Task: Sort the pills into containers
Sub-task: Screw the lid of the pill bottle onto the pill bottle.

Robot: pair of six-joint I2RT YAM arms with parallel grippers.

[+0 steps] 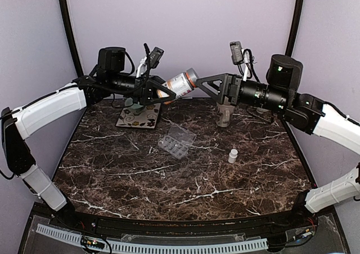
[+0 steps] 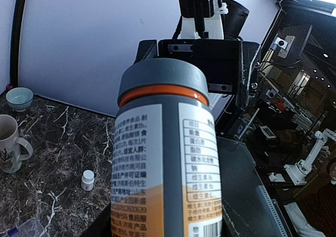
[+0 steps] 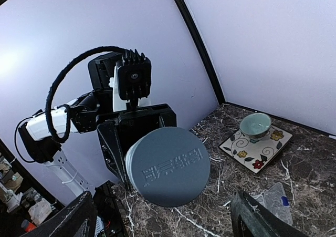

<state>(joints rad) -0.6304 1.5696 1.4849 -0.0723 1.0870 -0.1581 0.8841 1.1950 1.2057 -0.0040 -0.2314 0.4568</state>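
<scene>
Pill organizer (image 1: 177,141) (clear plastic) lies on table (image 1: 112,169); left end effector (image 1: 162,90) clamps orange bottle (image 1: 181,84), right end effector (image 1: 206,88) gapes apart.

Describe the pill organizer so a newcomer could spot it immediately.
On the dark marble table, look near the middle, between the flowered tile at the back and the small white bottle on the right. The pill organizer lies there, the only flat, clear plastic box with rows of cells.
</scene>
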